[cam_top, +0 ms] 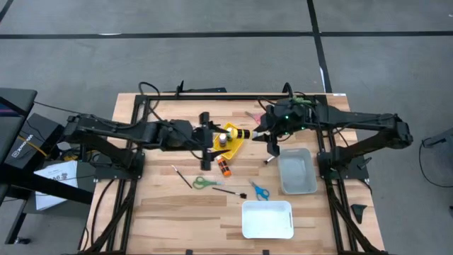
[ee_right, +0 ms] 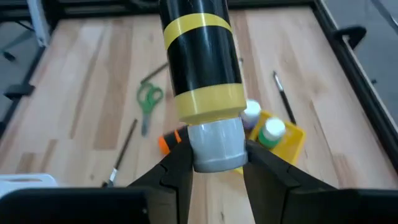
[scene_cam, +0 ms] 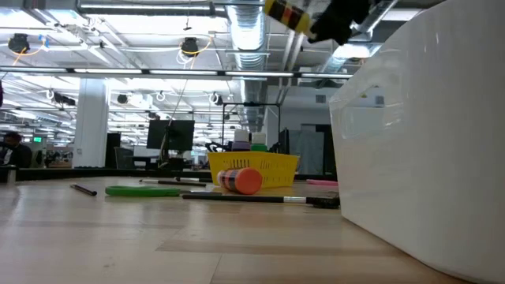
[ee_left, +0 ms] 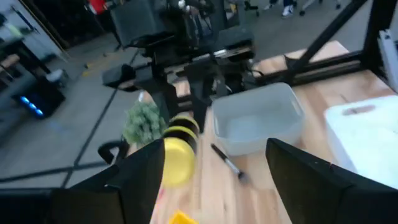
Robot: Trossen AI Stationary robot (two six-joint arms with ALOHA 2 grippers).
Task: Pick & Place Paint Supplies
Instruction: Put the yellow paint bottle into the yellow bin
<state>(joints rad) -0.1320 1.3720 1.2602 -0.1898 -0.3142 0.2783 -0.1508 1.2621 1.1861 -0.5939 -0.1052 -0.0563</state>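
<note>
Table (cam_top: pixel 170 205) of pale wood carries a clear bin (cam_top: pixel 297 172) at four o'clock and a white bin (cam_top: pixel 267 219) at six. At centre sits a yellow basket (cam_top: pixel 233 139) with paint bottles, an orange bottle (cam_top: pixel 224 166) just below. Right gripper (cam_top: pixel 260 131) fingers clamp a yellow-and-black banded tube (ee_right: pixel 200 68) above the basket; left gripper (cam_top: pixel 207 145) fingers stand wide apart, empty, at nine o'clock of it.

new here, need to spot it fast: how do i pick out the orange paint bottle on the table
Start at the yellow basket in the middle of the wooden table. Just in front of it, toward the green scissors, the orange paint bottle lies on its side on bare wood. The other small bottles stand upright inside the basket.
</note>
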